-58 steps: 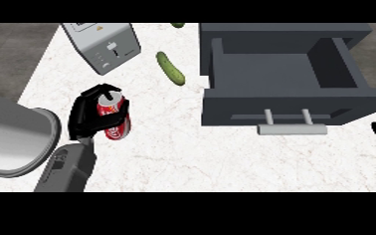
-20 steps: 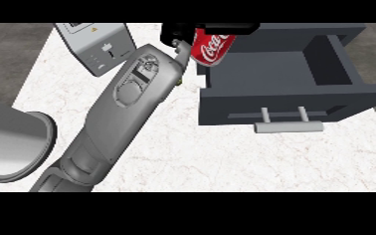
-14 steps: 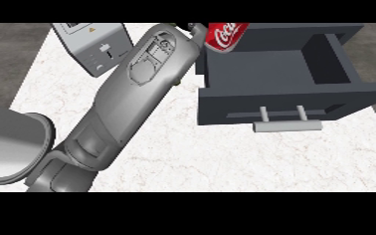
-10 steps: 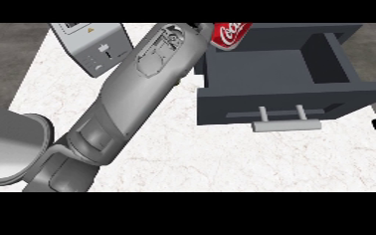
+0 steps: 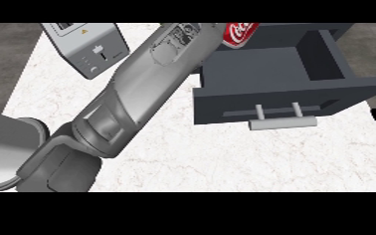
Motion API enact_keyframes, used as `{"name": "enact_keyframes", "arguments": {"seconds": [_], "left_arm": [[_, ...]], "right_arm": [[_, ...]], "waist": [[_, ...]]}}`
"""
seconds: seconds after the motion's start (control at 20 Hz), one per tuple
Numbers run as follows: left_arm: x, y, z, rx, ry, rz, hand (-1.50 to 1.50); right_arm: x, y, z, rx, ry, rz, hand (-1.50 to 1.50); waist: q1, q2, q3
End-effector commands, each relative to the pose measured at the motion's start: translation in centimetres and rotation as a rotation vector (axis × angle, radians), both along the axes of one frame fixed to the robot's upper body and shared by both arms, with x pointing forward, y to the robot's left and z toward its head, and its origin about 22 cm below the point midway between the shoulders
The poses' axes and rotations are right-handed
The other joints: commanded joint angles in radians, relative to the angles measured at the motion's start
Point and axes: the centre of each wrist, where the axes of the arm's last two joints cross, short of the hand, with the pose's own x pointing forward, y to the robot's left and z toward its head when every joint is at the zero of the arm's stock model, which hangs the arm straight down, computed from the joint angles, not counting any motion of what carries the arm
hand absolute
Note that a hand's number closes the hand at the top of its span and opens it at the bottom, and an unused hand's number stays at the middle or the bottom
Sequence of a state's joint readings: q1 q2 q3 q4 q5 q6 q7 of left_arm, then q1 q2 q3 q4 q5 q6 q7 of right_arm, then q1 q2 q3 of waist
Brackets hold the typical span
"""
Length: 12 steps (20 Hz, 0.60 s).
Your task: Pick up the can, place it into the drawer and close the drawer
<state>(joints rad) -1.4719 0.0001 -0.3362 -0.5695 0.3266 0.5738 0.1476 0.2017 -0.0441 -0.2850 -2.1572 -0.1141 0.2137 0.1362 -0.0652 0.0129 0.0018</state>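
Head view is showing the left forearm (image 5: 140,94) taking up part of the frame, stretching diagonally from the lower left corner up to the top middle. The can (image 5: 238,32), the red one with the white script logo, is sitting right at the top edge just past the end of that arm. It's tilting a bit and getting cut off by the frame, so only part of it is showing. It's hanging over the back left corner of the drawer (image 5: 220,104), and I honestly can't tell if it's touching the drawer wall or not. The left hand (image 5: 220,29) is only peeking out as a dark sliver between the wrist and the can, so I can't tell how it's holding the can, or if it's closed round it at all.

The drawer is standing wide open on the right side, dark grey, with its inside showing. Its handle (image 5: 283,123) is pointing toward the bottom of the view. A grey box (image 5: 92,47) with a small warning label is lying on the white marble counter (image 5: 220,164) at the upper left, just beside the arm. A rounded grey thing (image 5: 13,147) is poking in at the lower left edge.
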Motion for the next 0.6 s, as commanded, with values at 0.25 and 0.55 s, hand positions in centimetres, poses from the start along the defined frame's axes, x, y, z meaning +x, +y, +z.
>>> {"name": "enact_keyframes", "arguments": {"seconds": [0.25,0.55], "left_arm": [[0.5,-0.5,-1.1,0.071,0.006,0.021,1.50],[0.8,0.4,-4.0,0.086,-0.017,0.060,1.50]], "right_arm": [[1.1,0.9,-0.1,-0.005,0.005,0.021,-1.50],[0.5,1.3,-0.3,0.014,-0.014,-0.006,-1.50]], "waist": [[-0.018,0.006,0.001],[-0.023,0.006,0.001]]}}
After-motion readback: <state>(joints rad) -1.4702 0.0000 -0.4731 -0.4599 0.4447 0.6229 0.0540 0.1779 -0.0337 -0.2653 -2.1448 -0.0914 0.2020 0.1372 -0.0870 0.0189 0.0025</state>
